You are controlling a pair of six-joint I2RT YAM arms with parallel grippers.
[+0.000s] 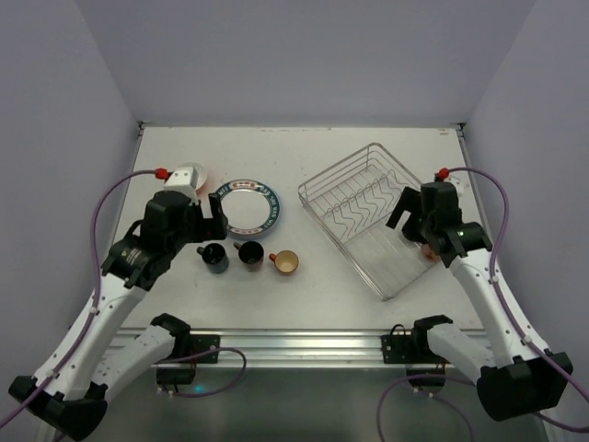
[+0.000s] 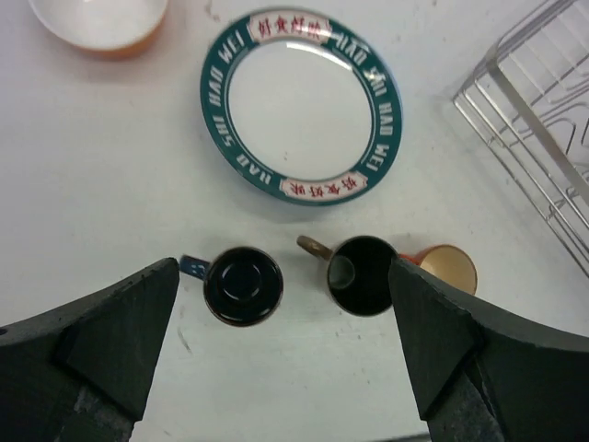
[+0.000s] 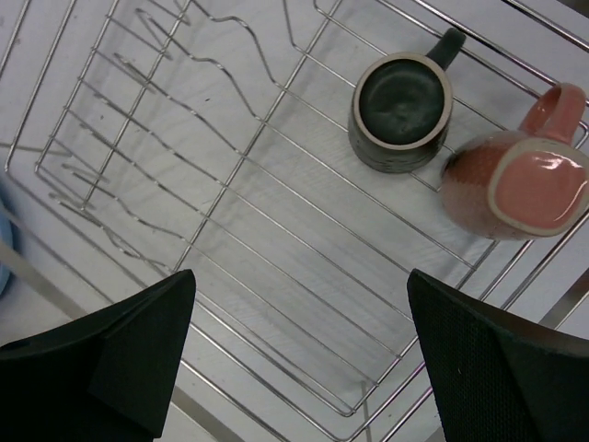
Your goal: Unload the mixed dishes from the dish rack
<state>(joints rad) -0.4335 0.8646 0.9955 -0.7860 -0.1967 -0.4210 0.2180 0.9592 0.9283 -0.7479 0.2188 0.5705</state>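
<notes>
The silver wire dish rack (image 1: 368,214) stands at the right. In the right wrist view the rack (image 3: 244,158) holds a dark grey mug (image 3: 402,99) standing upright and a pinkish orange mug (image 3: 515,189) in a corner. My right gripper (image 3: 300,276) is open and empty above the rack floor; it also shows in the top view (image 1: 405,219). On the table lie a white plate with a dark patterned rim (image 2: 301,103), an orange bowl (image 2: 98,23), a blue-handled mug (image 2: 243,285), a brown mug (image 2: 362,274) and an orange mug (image 2: 448,267). My left gripper (image 2: 283,267) is open and empty above the mugs.
The plate (image 1: 247,208) and bowl (image 1: 189,177) lie left of the rack. The three mugs stand in a row near the table's middle (image 1: 250,255). Purple cables loop from both arms. Grey walls close in the table on three sides.
</notes>
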